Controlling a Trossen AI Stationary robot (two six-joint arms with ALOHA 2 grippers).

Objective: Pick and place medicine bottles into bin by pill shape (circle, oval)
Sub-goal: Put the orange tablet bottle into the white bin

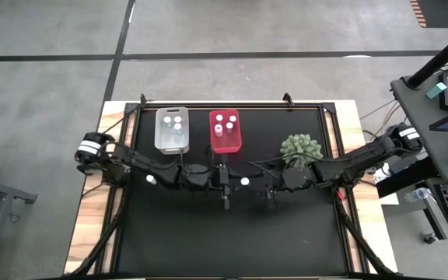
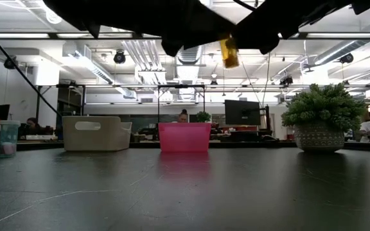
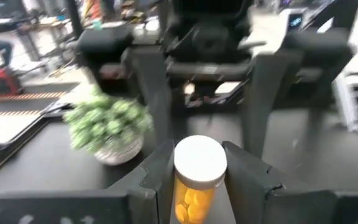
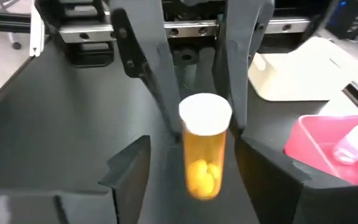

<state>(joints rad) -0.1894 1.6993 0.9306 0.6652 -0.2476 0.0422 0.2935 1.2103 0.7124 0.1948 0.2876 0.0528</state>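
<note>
Handover of a medicine bottle above the work surface. The amber medicine bottle point(image 2: 229, 52) is a smooth translucent cylinder with a flat, round white cap; pale yellow pills lie heaped at its lower end. Its long axis stands near upright with a slight tilt, cap uppermost and base toward the table. It hangs in the air beneath the two dark arms. In the low view it appears between the red bin point(image 1: 225, 145) and the potted plant point(image 1: 300, 148), well clear of the surface.

The left gripper point(image 3: 199, 163) is closed part-way: its two matte black, angular fingers point(image 3: 157, 168) press on opposite sides of the bottle just under the cap and carry it. The right gripper point(image 4: 194, 168) faces it from the other side. Its jaws are spread wide, with clear space on either side of the bottle, and grip nothing.

The red bin is an opaque, glossy rectangular tub with rounded corners; several white-capped bottles stand inside it. Just beside it, apart from it, is the clear bin point(image 1: 171, 144), a translucent whitish tub of like shape, which also holds white-capped bottles. Both stand at the far edge of the black table mat point(image 1: 232, 241), which is matte and faintly scuffed. The plant is a spiky green ball in a pale patterned pot.
</note>
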